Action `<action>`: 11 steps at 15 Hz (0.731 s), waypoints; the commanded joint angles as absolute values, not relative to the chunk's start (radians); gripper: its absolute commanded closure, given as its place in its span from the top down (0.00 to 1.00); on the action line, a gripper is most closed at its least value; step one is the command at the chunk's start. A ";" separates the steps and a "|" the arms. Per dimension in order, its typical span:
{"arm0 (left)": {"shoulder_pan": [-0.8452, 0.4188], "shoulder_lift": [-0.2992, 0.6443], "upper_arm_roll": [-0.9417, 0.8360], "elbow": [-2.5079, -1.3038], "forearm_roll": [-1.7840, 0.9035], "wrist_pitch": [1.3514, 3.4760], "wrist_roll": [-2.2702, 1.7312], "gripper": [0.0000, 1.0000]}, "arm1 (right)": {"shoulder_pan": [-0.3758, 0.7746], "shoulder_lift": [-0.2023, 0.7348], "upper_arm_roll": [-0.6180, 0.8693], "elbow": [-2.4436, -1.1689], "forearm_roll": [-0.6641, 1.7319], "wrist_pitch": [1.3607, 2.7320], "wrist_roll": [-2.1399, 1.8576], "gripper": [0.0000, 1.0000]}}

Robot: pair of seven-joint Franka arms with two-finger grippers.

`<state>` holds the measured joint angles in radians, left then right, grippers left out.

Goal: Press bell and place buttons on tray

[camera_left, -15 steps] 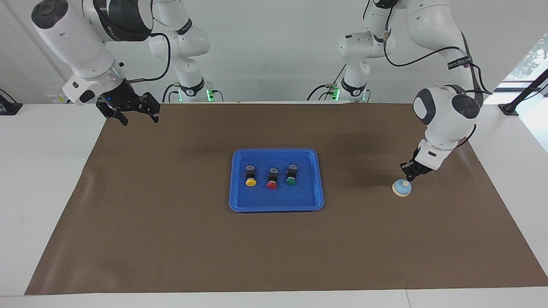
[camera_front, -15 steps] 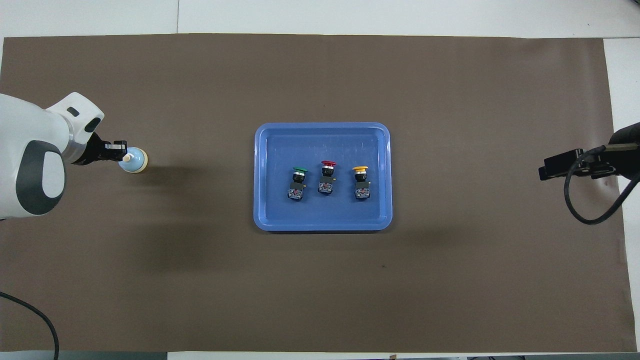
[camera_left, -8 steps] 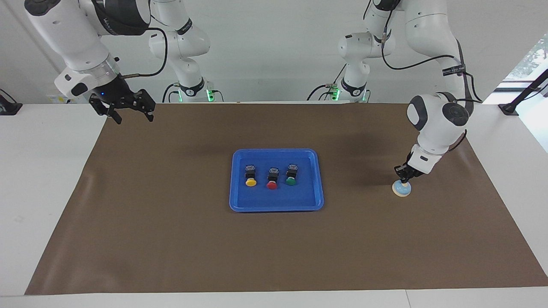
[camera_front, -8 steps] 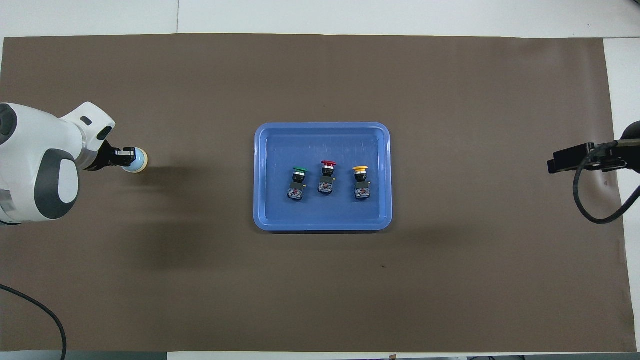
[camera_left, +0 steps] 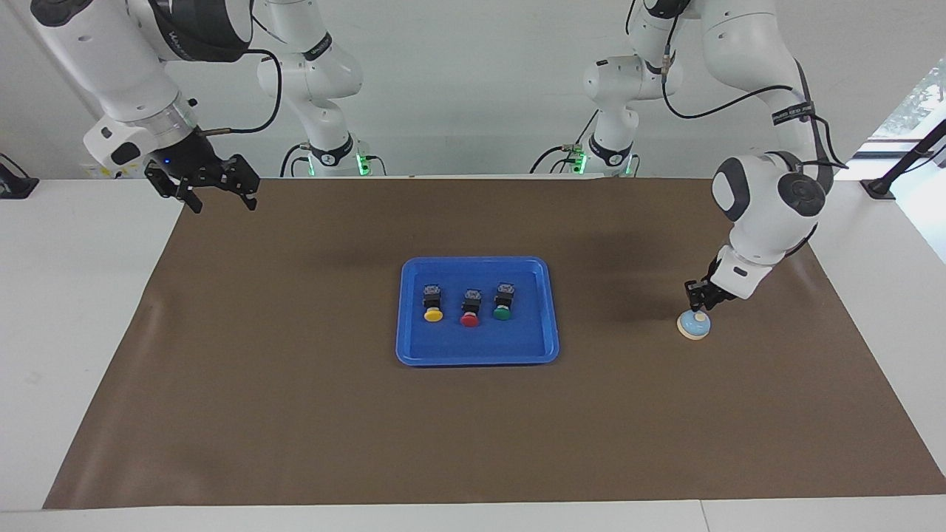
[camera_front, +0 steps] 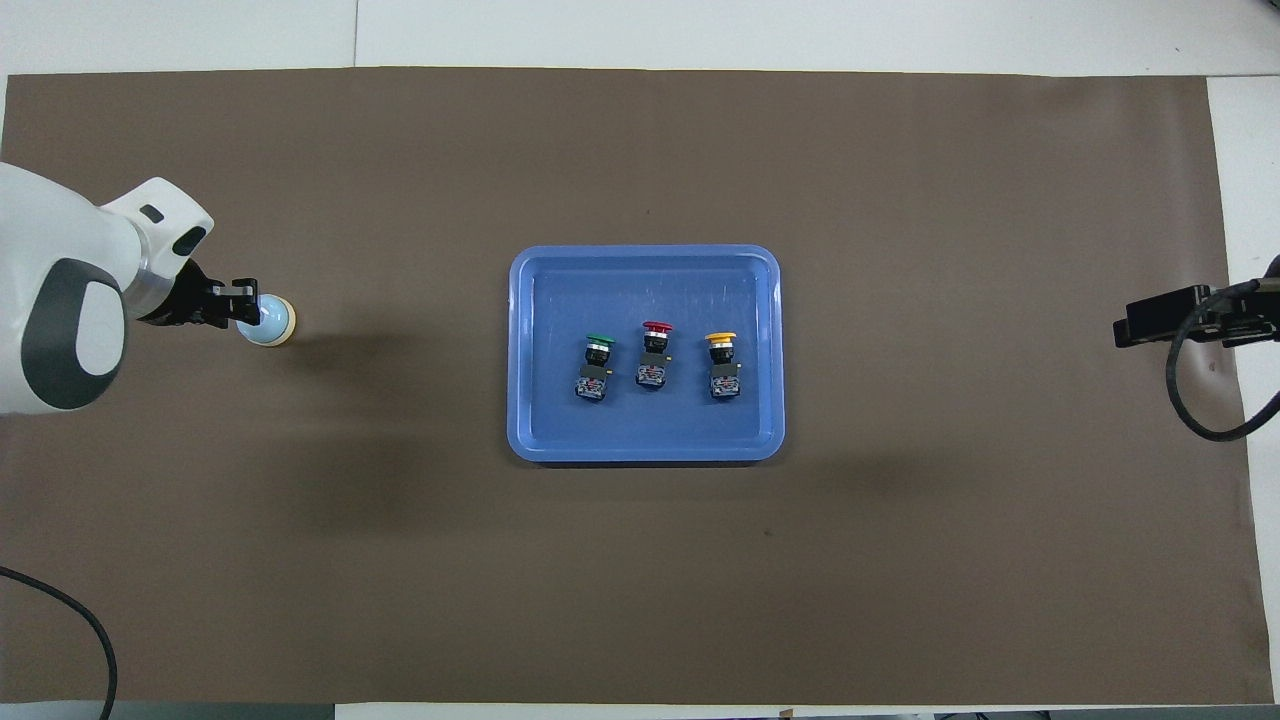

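The mat (camera_left: pixel 295 414) bore the tray (camera_left: pixel 408 325) holding three buttons (camera_left: pixel 470 307). The right gripper (camera_left: pixel 214 193) waited, spread wide, over the mat's right edge. The bell (camera_left: pixel 695 326) sat toward the left arm's end, directly under the left gripper (camera_left: pixel 699 303); its opening I cannot tell.

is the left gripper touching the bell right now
Cannot tell. In the facing view the left gripper sits right at the top of the bell, with neither contact nor gap plain.
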<state>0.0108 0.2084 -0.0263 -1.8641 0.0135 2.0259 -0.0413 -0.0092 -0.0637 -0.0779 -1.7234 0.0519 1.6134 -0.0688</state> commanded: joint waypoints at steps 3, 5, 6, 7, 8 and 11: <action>-0.029 0.040 -0.025 -1.782 0.008 1.810 -0.097 1.00 | -0.077 -0.064 -0.043 -1.715 0.035 1.594 -0.087 1.00; -0.029 -0.035 -0.025 -1.779 0.008 1.741 -0.095 1.00 | -0.078 -0.064 -0.044 -1.715 0.035 1.576 -0.087 1.00; -0.032 -0.060 -0.025 -1.784 0.008 1.696 -0.097 1.00 | -0.077 -0.064 -0.044 -1.717 0.032 1.574 -0.086 1.00; -0.035 -0.072 -0.025 -1.781 0.008 1.645 -0.097 1.00 | -0.074 -0.064 -0.044 -1.717 0.016 1.575 -0.086 1.00; -0.035 -0.084 -0.025 -1.781 0.008 1.622 -0.098 1.00 | -0.071 -0.064 -0.044 -1.717 -0.004 1.575 -0.086 1.00; -0.025 -0.098 -0.021 -1.779 0.008 1.606 -0.097 1.00 | -0.063 -0.066 -0.043 -1.717 -0.025 1.572 -0.087 1.00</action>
